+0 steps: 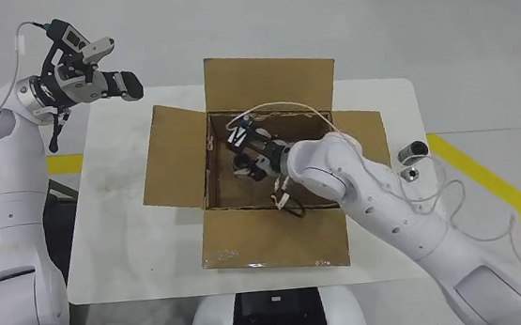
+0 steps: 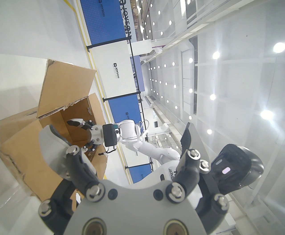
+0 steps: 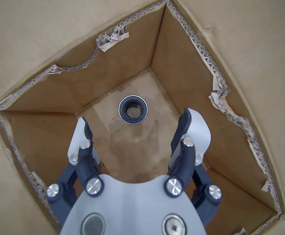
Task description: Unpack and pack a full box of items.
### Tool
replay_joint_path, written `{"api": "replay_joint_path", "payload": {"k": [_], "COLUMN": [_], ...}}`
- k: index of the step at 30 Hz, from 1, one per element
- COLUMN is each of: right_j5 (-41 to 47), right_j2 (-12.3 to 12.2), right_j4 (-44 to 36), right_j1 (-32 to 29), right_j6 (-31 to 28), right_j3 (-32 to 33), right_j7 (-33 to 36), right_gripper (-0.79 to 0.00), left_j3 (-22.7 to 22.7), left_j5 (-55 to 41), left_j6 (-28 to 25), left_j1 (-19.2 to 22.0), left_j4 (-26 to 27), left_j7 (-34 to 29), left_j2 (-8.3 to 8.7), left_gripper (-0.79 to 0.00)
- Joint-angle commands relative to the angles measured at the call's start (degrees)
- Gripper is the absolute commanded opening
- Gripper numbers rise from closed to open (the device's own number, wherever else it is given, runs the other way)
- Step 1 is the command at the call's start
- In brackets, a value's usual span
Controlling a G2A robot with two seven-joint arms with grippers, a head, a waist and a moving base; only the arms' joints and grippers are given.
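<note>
The box is set open on the white worktop, with its flaps folded out. A black ring is seen lying on the box floor. The right pincer is held spread wide inside the box, above the ring. The left pincer is held spread and empty near the worktop's far corner.

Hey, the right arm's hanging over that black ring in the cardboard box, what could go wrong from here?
Two risks, likely. The black ring is round and looks smooth, so the open right gripper might pinch it off-centre with its fingers and tip or squirt it away. Going down or coming out, the arm may snag the torn rim of the cardboard box, dragging it across the table.
</note>
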State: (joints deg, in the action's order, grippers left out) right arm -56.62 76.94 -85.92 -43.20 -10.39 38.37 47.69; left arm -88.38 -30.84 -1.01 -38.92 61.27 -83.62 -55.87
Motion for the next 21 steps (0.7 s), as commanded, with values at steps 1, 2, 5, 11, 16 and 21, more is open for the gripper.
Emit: {"api": "replay_joint_path", "payload": {"k": [1, 2, 5, 11, 16, 21], "right_j5": [-0.24, -0.75, -1.32, -2.25, -2.01, -1.98], "right_j2": [0.61, 0.94, 1.89, 3.51, 4.91, 5.98], "right_j4": [1.85, 2.71, 4.87, 8.84, 11.71, 13.59], "right_j1": [1.0, 1.53, 2.6, 4.16, 5.04, 5.29], "right_j6": [0.15, 0.06, -0.01, 0.27, 0.91, 0.88], "right_j3": [-1.0, -1.69, -3.28, -5.26, -6.43, -7.24], "right_j7": [-0.33, -0.37, -0.52, -1.11, -1.45, -1.33], "right_gripper": [-0.065, -0.065, -0.071, -0.08, -0.089, -0.092], "left_j3": [0.0, 0.0, 0.0, 0.0, 0.0, 0.0], "left_j5": [0.0, 0.0, 0.0, 0.0, 0.0, 0.0], "left_j6": [0.0, 0.0, 0.0, 0.0, 0.0, 0.0], "left_j1": [0.0, 0.0, 0.0, 0.0, 0.0, 0.0], "left_j4": [0.0, 0.0, 0.0, 0.0, 0.0, 0.0], "left_j7": [0.0, 0.0, 0.0, 0.0, 0.0, 0.0], "left_j2": [0.0, 0.0, 0.0, 0.0, 0.0, 0.0], "left_gripper": [0.0, 0.0, 0.0, 0.0, 0.0, 0.0]}}
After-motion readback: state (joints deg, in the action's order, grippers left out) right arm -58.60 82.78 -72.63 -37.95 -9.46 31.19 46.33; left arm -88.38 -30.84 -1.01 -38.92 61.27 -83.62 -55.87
